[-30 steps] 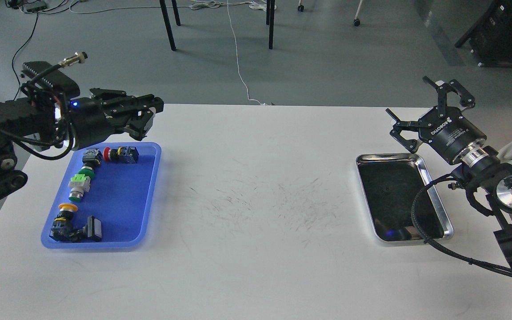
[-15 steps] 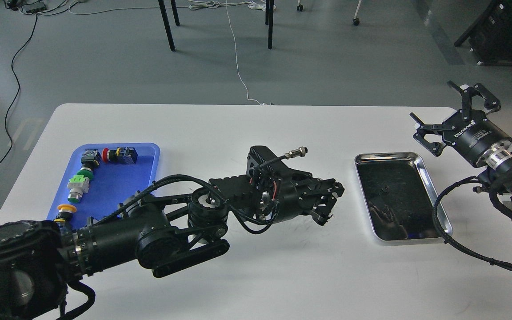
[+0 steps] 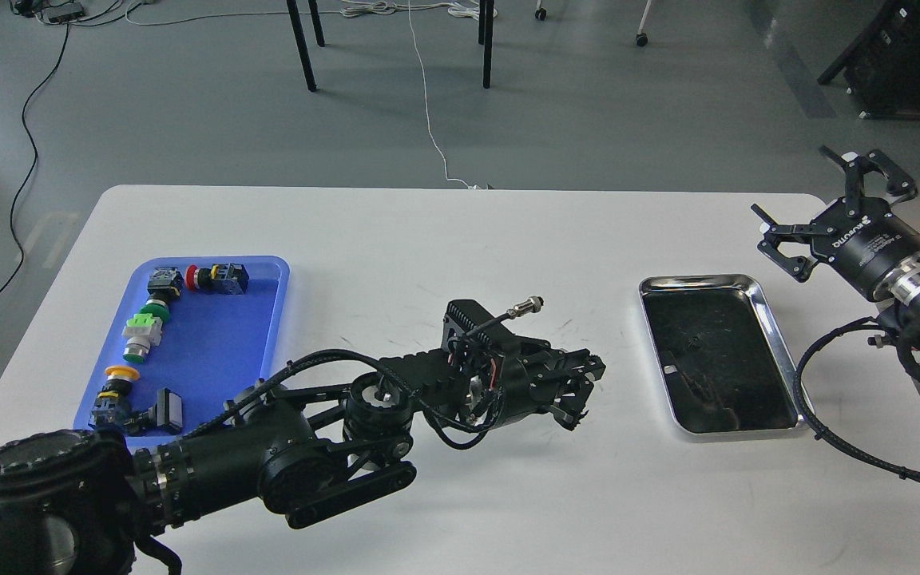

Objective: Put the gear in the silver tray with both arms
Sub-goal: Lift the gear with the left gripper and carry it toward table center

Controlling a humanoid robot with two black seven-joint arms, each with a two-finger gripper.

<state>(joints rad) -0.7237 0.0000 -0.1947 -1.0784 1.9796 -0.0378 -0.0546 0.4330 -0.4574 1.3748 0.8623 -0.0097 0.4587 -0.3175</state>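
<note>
The silver tray [image 3: 695, 282] lies on the white table at the right, with a dark mirror-like bottom and nothing in it that I can make out. My left arm reaches from the lower left across the table's middle. Its gripper [image 3: 581, 393] hangs low over the table, left of the tray, with the fingers nearly closed and nothing visible between them. My right gripper [image 3: 827, 201] is open wide and empty, raised beyond the tray's far right corner. I see no gear that I can name.
A blue plastic tray [image 3: 283, 281] at the left holds several push-button switches: a red one [image 3: 216, 277], a green one [image 3: 144, 327], a yellow one [image 3: 114, 377]. Chair legs and cables are on the floor behind the table.
My left arm swung from above the blue tray to the table's middle, then sank a little lower. My right gripper drew back to the right, away from the silver tray.
</note>
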